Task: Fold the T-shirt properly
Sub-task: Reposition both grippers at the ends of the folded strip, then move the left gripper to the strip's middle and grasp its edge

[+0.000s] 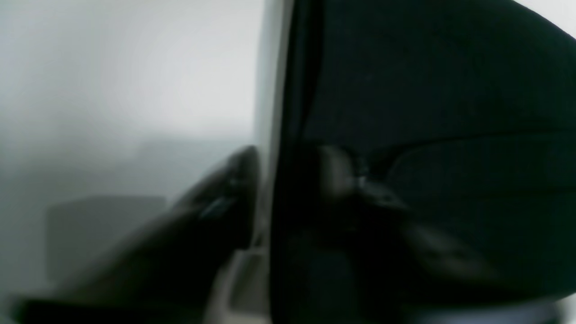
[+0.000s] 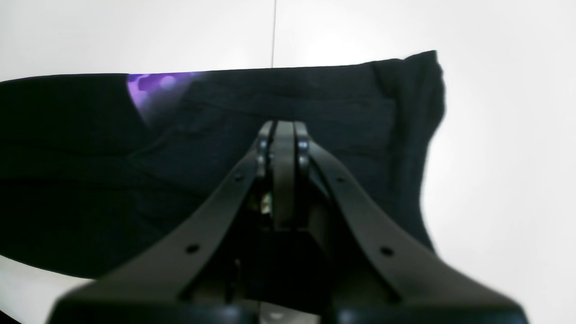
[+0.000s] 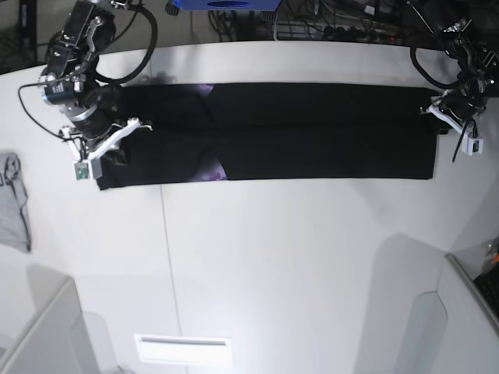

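T-shirt [image 3: 312, 132] lies folded lengthwise between both arms.

text: none legible | T-shirt [image 3: 312, 132]: purple print showed no readable letters; no tag writing could be made out | arms, table [image 3: 273, 257]: no labels or numbers could be read

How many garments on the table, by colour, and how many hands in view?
Black garments: 1, the T-shirt, folded into a long strip
Grey garments: 1, the small grey garment at the table edge
Robot hands: 2, the left hand and the right hand, one at each end of the strip
Total: 4
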{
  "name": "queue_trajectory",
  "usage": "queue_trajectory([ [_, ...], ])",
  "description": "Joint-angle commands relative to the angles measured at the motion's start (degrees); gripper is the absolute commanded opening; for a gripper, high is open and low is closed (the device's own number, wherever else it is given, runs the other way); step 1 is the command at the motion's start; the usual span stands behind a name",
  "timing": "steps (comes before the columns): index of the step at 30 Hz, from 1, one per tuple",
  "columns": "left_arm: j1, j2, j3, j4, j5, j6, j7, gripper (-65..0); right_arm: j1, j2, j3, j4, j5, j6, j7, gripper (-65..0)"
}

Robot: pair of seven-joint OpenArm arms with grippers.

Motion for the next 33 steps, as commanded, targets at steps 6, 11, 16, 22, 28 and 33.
queue_trajectory([
  [6,-1.76,-0.45,-0.31,-3.49,1.73,-0.43,2.14,-65.0,-1.19,0.25,0.25,0.84,0.56,0.30,1.45,-65.0],
  [11,-0.53,-0.62,-0.31,-3.40,1.73,-0.43,-5.77,-65.0,-2.43,0.16,0.16,0.92,0.56,0.30,1.45,-65.0],
  [16,1.84,-0.27,-0.31,0.46,1.73,-0.43,-7.09,-65.0,-3.66,0.16,0.16,0.92,0.56,0.30,1.45,-65.0],
  [22,7.56,0.61,0.04,12.77,1.81,-0.43,-8.68,-65.0,-3.83,0.16,0.16,0.92,0.56,0.30,1.45,-65.0],
  [28,12.39,5.71,0.48,27.36,2.34,-0.43,-8.59,-65.0,-3.83,0.07,0.08,0.92,0.56,0.30,1.19,-65.0],
  [33,15.12,7.46,6.11,32.11,2.08,3.22,-8.59,-65.0,-3.74,0.07,0.08,0.92,0.56,0.30,1.10,-65.0],
])
